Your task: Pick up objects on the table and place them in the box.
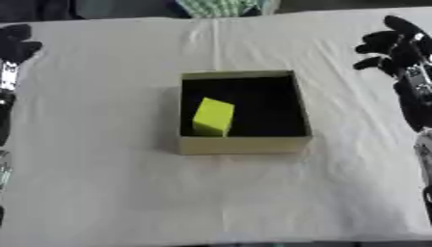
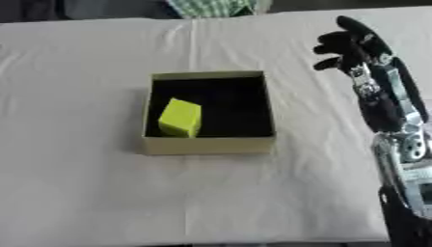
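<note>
Left hand point(image 1: 17, 41) at the table's point(image 1: 101, 193) far-left edge: finger state cannot be told. Centre — yellow-green block point(image 1: 213, 116) lies inside the box point(image 1: 243, 144), tilted (already placed). Right hand point(image 2: 347, 43) hovers beyond the box, fingers relaxed, empty. Nothing else visible to collect — task appears complete.

One open rectangular cardboard box point(image 1: 243, 144), tan outside and black inside, stands near the middle of one table covered in white cloth point(image 1: 101, 183). One yellow-green rectangular block point(image 1: 212, 116) lies inside it, toward its left wall. Two black robot hands show: one left hand point(image 1: 17, 42), one right hand point(image 2: 350, 44).
</note>
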`<action>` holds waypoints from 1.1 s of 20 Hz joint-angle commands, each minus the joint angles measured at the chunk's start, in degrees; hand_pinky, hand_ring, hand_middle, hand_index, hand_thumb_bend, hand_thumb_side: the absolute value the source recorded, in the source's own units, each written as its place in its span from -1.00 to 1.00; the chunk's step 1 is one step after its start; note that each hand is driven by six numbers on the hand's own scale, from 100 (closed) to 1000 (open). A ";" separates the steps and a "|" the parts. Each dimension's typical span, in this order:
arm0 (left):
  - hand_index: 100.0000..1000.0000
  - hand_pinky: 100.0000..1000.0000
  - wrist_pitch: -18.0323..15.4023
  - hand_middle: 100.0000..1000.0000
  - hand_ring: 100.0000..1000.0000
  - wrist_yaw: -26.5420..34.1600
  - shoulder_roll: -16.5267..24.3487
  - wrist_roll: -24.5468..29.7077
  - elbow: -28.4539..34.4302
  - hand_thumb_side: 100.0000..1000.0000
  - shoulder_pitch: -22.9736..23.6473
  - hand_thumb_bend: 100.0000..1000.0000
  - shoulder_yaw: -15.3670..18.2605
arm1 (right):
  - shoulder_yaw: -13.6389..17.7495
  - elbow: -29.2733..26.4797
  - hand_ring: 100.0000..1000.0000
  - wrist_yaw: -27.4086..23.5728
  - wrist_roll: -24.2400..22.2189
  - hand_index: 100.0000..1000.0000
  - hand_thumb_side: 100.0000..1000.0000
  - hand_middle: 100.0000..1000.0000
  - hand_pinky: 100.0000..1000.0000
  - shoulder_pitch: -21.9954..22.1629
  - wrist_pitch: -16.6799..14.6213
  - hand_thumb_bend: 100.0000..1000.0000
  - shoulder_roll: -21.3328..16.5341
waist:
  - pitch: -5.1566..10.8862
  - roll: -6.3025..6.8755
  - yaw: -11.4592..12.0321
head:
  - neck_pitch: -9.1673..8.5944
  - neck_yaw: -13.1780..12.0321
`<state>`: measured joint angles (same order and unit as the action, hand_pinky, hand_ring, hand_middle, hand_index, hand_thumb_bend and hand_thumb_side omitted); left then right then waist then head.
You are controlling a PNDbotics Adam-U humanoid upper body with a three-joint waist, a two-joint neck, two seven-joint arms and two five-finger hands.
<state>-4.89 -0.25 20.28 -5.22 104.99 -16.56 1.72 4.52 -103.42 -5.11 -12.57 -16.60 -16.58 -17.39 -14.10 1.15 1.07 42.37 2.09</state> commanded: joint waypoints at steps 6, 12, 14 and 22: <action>0.46 0.74 0.02 0.52 0.48 0.03 0.20 0.07 0.40 0.43 -0.33 -0.59 0.60 | 0.19 -0.68 0.44 0.57 0.09 0.84 0.41 0.38 0.19 -0.35 0.05 -1.00 -0.50 | 1.09 -0.13 0.21 | 0.74 -0.19; 0.45 0.74 0.19 0.52 0.48 0.22 -0.12 -0.08 0.45 0.43 -0.36 -0.59 0.57 | 0.17 -0.60 0.44 0.69 0.11 0.84 0.41 0.38 0.19 -0.26 0.10 -1.00 -0.51 | 1.36 -0.09 0.45 | 0.65 -0.29; 0.45 0.74 0.21 0.52 0.48 0.23 -0.16 -0.07 0.52 0.43 -0.39 -0.59 0.53 | 0.13 -0.59 0.44 0.69 0.08 0.84 0.41 0.38 0.19 -0.27 0.10 -1.00 -0.53 | 1.42 -0.07 0.44 | 0.66 -0.43; 0.45 0.74 0.26 0.52 0.48 0.23 -0.38 0.16 0.59 0.43 -0.32 -0.58 0.42 | 0.12 -0.49 0.44 0.65 0.06 0.83 0.40 0.38 0.19 -0.38 0.25 -1.00 -0.52 | 1.70 0.26 0.24 | 0.03 -0.08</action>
<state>-4.64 -0.02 19.49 -5.17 104.92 -16.54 1.71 4.52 -103.39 -4.65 -12.58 -16.54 -16.49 -17.35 -13.40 1.41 1.32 42.76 1.92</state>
